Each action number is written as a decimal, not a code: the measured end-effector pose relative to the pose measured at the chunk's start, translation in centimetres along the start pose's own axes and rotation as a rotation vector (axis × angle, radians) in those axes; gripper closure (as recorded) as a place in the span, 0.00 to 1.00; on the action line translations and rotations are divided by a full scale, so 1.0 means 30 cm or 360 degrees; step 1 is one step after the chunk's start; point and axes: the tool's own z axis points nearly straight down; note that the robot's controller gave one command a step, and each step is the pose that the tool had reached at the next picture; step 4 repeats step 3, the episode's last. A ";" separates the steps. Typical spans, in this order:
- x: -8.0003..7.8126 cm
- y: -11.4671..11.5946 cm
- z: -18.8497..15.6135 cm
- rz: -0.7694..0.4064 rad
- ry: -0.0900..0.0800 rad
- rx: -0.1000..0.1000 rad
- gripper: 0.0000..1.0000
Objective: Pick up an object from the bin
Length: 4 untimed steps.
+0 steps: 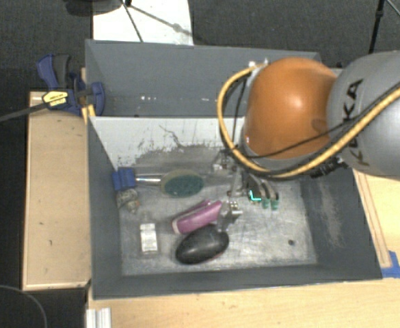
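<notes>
My gripper point(234, 201) hangs low in the middle of the bin, under the arm's orange cover. Its tip is right at the right end of a pink-purple oblong thing point(197, 217) that lies slanted on the bin floor. Just in front of that lies a black oval thing point(201, 247), touching or nearly touching it. A round teal thing with a pale handle point(183, 183) lies a little to the gripper's left, toward the back.
Along the bin's left side lie a blue piece point(123, 179), a small grey lump point(127, 199) and a small white block point(148, 238). The arm and its cover hide the bin's back right part.
</notes>
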 end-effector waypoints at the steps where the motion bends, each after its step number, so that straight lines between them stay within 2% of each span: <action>1: -0.122 -0.041 0.520 0.0161 -0.0008 -0.0001 0.00; 2: -0.122 -0.041 0.510 0.0171 -0.0012 -0.0002 1.00; 3: -0.093 -0.065 0.069 0.0156 -0.0021 -0.0003 1.00; 4: -0.093 -0.065 0.069 0.0156 -0.0021 -0.0003 1.00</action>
